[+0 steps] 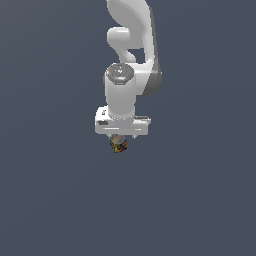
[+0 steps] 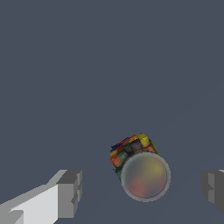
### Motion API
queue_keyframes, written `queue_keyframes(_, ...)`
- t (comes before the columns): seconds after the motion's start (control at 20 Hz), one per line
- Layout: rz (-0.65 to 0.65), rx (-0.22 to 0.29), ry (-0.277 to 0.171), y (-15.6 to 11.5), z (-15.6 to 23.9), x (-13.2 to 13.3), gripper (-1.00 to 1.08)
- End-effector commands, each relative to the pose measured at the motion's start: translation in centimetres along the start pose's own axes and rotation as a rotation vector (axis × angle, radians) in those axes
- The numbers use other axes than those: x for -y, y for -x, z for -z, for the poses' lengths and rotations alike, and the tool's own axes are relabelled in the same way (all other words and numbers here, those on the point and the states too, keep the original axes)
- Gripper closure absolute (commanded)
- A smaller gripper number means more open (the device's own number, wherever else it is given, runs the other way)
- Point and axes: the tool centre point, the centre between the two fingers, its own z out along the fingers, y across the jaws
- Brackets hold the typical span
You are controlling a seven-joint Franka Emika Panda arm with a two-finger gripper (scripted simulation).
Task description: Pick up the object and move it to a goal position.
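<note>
I have one gripper point(image 2: 142, 188) and it is spread wide, holding nothing. In the wrist view I count two fingers: one grey finger pad point(image 2: 70, 194) with its white arm part, and the other grey pad at the far edge of that picture. There is one jar point(image 2: 138, 168), and it sits in the gap between my two fingers. Neither pad touches it; there is bare space on both sides of the jar.

The wrist view shows me the jar's round top, which looks pale and shiny grey here, with red and yellow blurs in it. Past the top I see its side, with little patches of red, yellow, green and blue. The jar looks tilted toward my camera.

The exterior view does not show my fingers clearly. There I see my one white arm point(image 1: 122, 85) standing over the jar point(image 1: 119, 145), and only a small bit of the jar peeks out just under my white hand block. The jar is narrower than that block.

All around the jar is one flat dark grey floor point(image 1: 50, 200).
</note>
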Motion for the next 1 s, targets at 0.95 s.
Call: queue_keyframes(0.95, 0.065, -0.006, 0.012, 0.4, 0.2, -1.1, -0.92)
